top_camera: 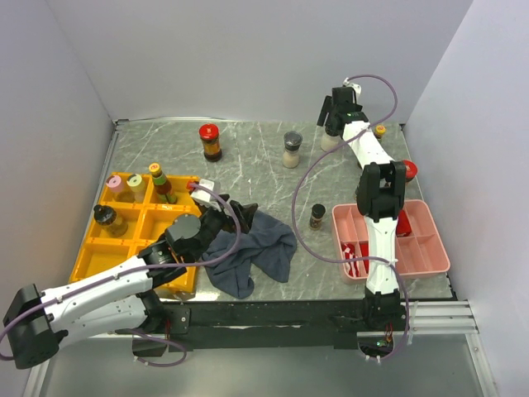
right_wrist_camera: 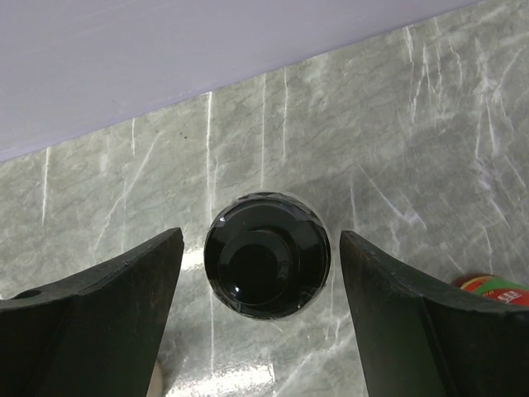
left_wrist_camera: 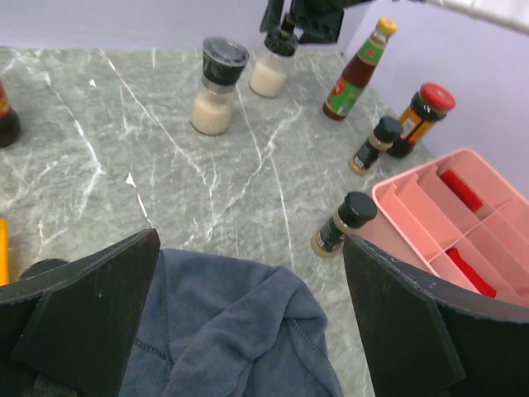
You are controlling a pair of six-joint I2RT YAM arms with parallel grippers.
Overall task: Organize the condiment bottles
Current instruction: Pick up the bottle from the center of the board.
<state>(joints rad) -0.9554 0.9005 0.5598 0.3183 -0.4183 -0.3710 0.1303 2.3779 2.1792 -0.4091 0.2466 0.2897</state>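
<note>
One black-capped jar [right_wrist_camera: 267,255] at the surface's [right_wrist_camera: 397,107] far edge, right gripper [right_wrist_camera: 261,248] open around it, not touching; off-centre closing could topple it.

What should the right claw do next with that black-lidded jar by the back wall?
Probably drop a little and squeeze shut. The right gripper hangs over the black-capped jar, its jaws open with a gap on each side of the cap, so nothing is gripped yet.

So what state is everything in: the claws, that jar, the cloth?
Dark grey fabric cloth: crumpled.
Round black-capped glass jar of white powder: upright, capped, ungripped.
Left gripper: open, empty, above cloth.
Right gripper: open, straddling jar.
Yellow plastic compartment tray: holds four upright bottles.
</note>
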